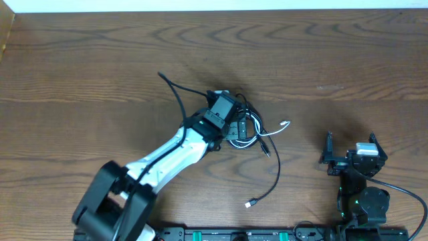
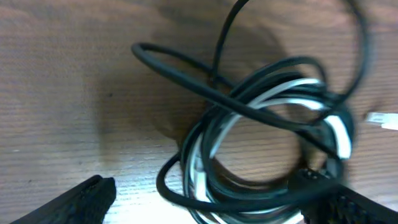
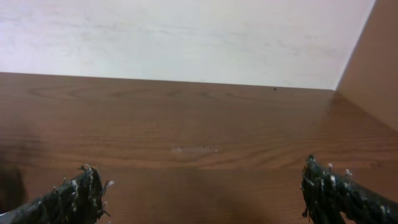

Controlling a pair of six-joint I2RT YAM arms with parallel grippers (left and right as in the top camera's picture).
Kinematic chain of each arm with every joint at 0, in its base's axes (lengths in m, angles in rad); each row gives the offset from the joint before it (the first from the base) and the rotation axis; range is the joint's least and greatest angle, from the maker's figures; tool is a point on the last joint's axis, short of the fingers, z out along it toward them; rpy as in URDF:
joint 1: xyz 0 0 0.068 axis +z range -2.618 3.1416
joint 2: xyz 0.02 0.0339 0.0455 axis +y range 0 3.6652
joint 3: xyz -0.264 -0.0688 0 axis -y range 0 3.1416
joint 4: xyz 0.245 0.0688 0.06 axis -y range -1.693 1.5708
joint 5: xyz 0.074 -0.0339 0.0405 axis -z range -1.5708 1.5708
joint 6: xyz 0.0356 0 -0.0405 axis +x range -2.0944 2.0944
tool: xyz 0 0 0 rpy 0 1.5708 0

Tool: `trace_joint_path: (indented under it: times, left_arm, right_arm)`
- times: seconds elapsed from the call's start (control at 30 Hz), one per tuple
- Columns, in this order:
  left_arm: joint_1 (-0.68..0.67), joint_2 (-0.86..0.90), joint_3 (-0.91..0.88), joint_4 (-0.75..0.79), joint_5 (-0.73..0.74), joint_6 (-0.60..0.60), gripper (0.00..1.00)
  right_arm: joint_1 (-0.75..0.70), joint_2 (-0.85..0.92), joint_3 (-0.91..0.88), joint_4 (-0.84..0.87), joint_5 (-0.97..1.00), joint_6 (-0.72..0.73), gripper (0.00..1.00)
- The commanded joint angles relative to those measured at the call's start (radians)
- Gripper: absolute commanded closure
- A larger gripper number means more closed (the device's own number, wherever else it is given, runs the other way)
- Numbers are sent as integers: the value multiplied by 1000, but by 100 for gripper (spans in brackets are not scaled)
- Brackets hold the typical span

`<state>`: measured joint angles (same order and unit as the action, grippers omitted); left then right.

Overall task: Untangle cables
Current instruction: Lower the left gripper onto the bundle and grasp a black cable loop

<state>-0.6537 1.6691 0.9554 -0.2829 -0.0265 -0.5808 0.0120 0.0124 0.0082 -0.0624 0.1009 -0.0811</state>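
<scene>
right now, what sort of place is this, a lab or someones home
Likely a robotics lab or test bench: a bare wooden table against a plain pale wall, a left arm and right arm at its near edge, and a tangle of thin black and white cables on it.

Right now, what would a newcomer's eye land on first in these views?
The knot of black and white cables mid-table, with the left pincer open over it. A long black tail runs from it toward the near edge, while the right pincer sits open at the right, apart from any cable.
</scene>
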Motion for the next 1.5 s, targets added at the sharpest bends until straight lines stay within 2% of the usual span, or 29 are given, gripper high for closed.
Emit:
trace_joint_path:
  times: [0.0, 0.27, 0.33, 0.53, 0.63, 0.73, 0.77, 0.8, 1.23, 1.47]
  left_arm:
    - [-3, 46, 19, 13, -19, 11, 12]
    - [-3, 84, 17, 15, -20, 11, 31]
    - [-3, 84, 17, 15, -20, 11, 41]
    - [-2, 84, 17, 5, -20, 11, 58]
    - [-2, 85, 11, -5, -20, 11, 73]
    - [-2, 87, 2, -11, -20, 11, 81]
    - [-2, 87, -4, -12, -20, 11, 89]
    - [-2, 88, -8, -14, -20, 11, 92]
    - [-2, 75, -21, -105, -8, -46, 92]
    - [-2, -29, -21, -174, -8, -45, 92]
  right_arm:
    - [8, -6, -3, -2, -3, -10, 1]
    - [8, -6, -3, -1, -3, -10, 1]
    - [8, -6, -3, -1, -3, -10, 1]
    - [8, -6, -3, -2, -3, -10, 1]
    - [8, -6, -3, -1, -3, -10, 1]
    - [8, -6, -3, -1, -3, -10, 1]
    - [8, -6, -3, -1, -3, -10, 1]
    - [8, -6, -3, -2, -3, -10, 1]
    - [8, -6, -3, -1, -3, -10, 1]
    - [8, -6, -3, -2, -3, -10, 1]
